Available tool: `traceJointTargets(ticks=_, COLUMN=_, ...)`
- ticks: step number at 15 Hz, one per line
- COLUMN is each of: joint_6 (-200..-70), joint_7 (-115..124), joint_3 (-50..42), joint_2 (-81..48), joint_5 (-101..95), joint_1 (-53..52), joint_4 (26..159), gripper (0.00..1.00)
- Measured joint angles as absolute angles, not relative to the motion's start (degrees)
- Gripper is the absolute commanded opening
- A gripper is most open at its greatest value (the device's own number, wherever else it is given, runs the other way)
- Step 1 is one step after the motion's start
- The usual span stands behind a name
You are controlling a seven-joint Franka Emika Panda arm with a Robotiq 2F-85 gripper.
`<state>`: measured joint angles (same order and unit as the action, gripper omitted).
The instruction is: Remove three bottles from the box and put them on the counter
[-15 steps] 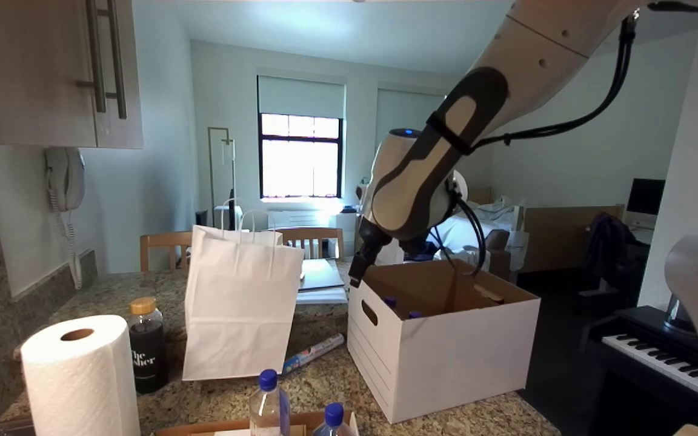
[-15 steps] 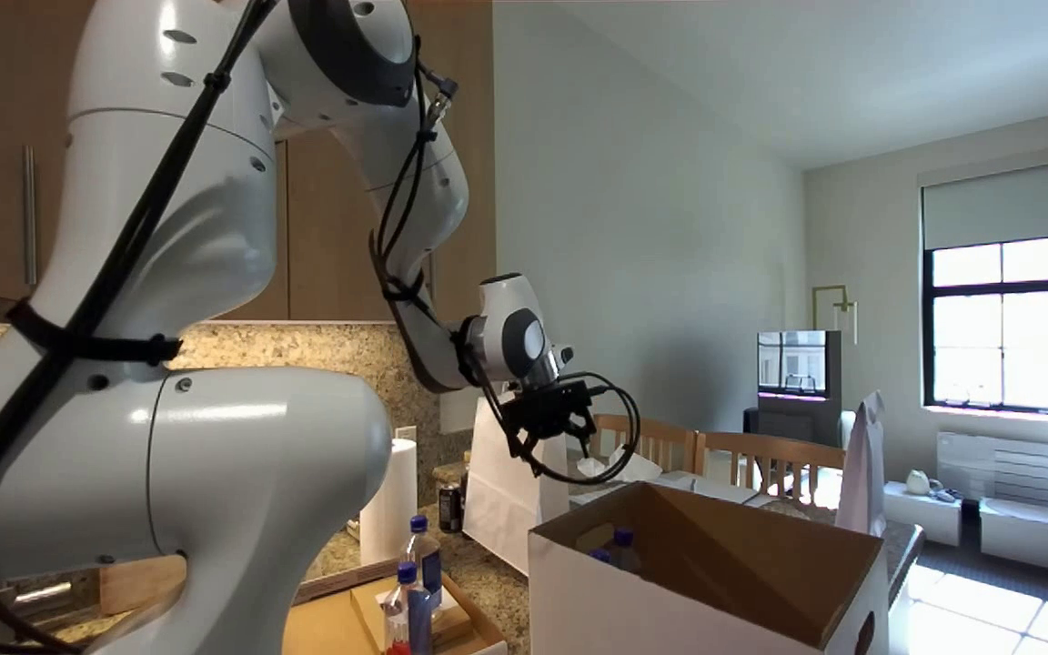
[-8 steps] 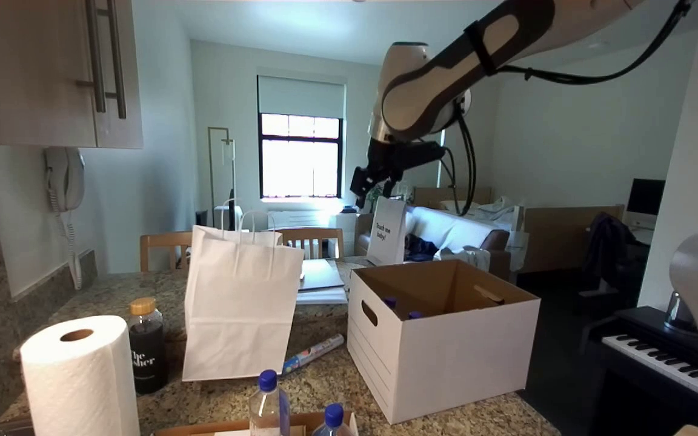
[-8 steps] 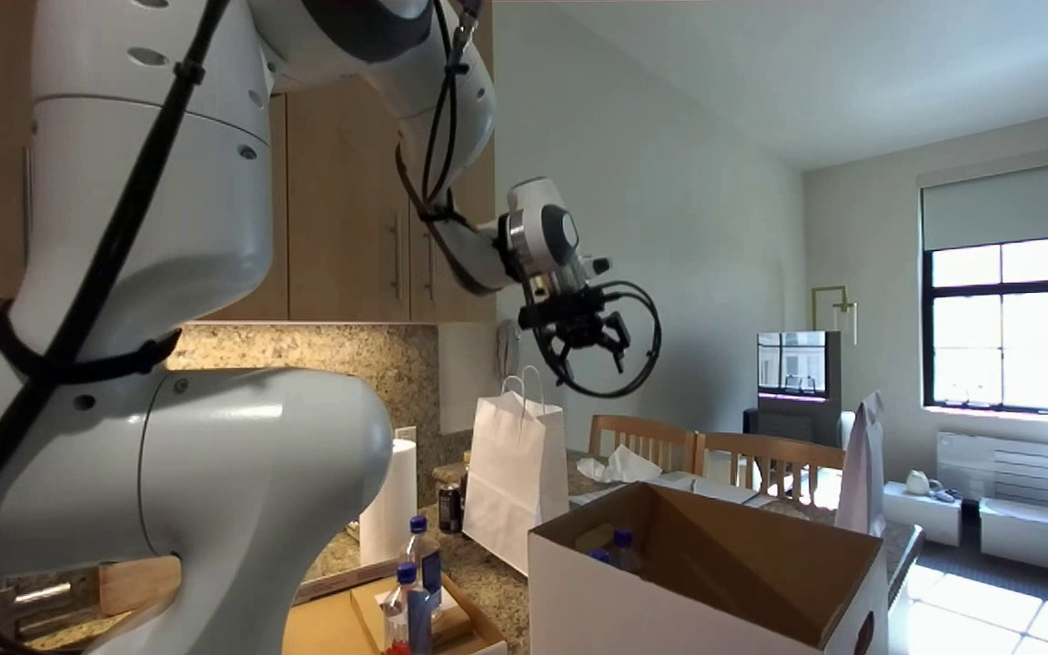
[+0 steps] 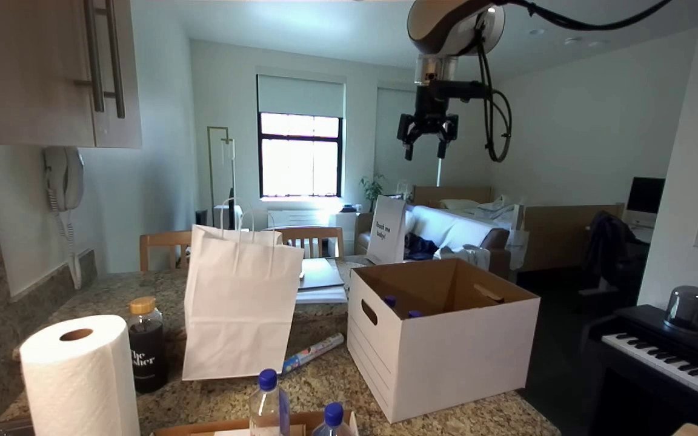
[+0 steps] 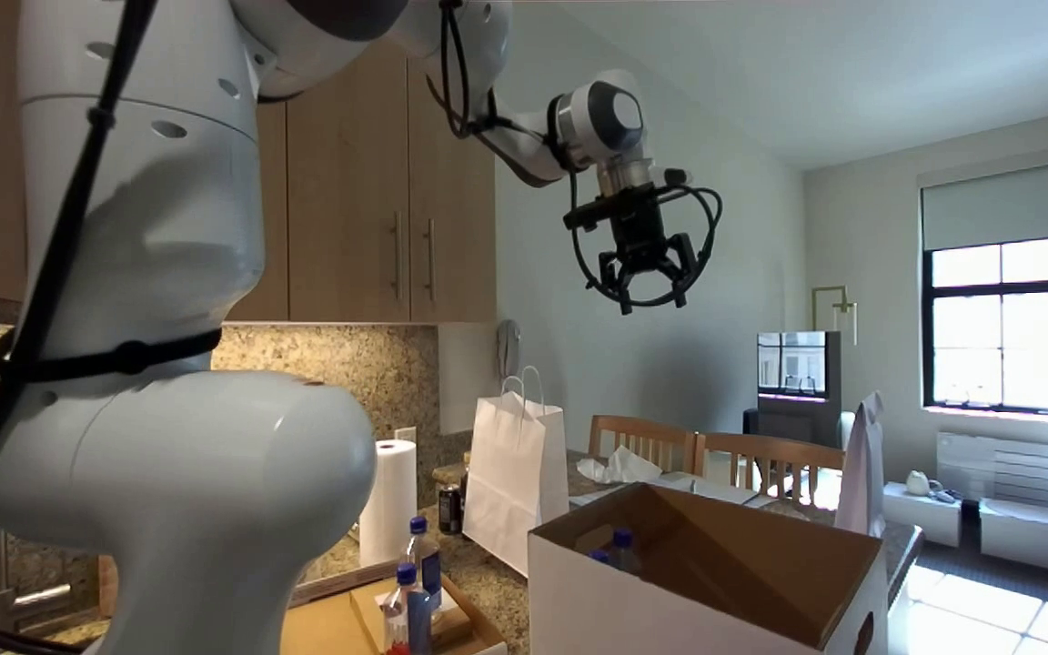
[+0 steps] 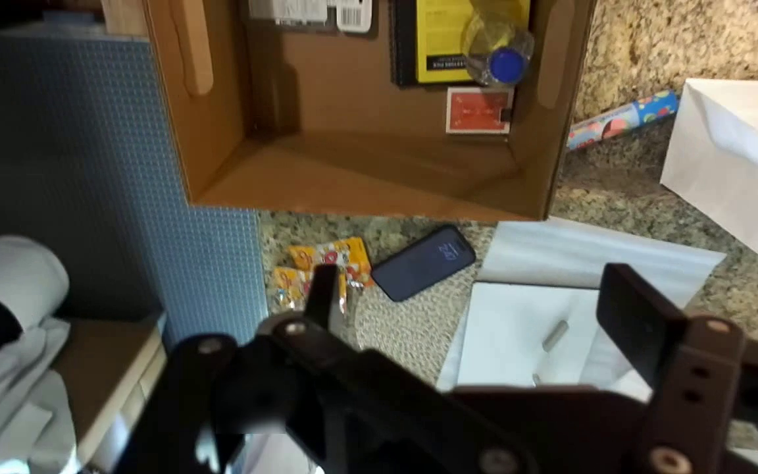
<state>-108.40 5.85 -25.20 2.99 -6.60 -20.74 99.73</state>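
gripper (image 5: pixel 426 151) spread, hanging high; box (image 5: pixel 458 360) lower, well apart, two blue-capped bottles (image 6: pixel 623 550) inside.

I'd call this somebody's home, its kitchen running straight into the living space: wood-toned cupboards (image 6: pixel 347 200) above a granite surface (image 5: pixel 319 384), a paper towel roll (image 5: pixel 82 375), a wall phone (image 5: pixel 65 181), then farther off a couch (image 5: pixel 452 227), a rumpled bed (image 5: pixel 494 211) and a black piano (image 5: pixel 658 363).

In both exterior views my black gripper (image 5: pixel 426 151) hangs pointing down, its two fingers (image 7: pixel 642 319) standing well apart. Right above it sits my silver-and-white wrist (image 6: pixel 604 127), and higher up, off to one side, my white forearm (image 6: pixel 490 50) slopes down to the wrist.
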Motion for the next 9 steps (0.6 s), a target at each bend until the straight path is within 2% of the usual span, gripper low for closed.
traceJointTargets(ticks=3, joint_6=-108.1, joint_7=5.8, joint_3=-18.2, joint_2=-2.9, joint_5=-0.2, joint_1=-10.0, joint_4=98.5, gripper=1.00)
traceJointTargets(ticks=9, joint_6=-130.6, joint_7=6.6, joint_3=-9.1, joint_2=-10.2, joint_5=7.3, joint_1=-3.1, joint_4=106.8, gripper=1.00)
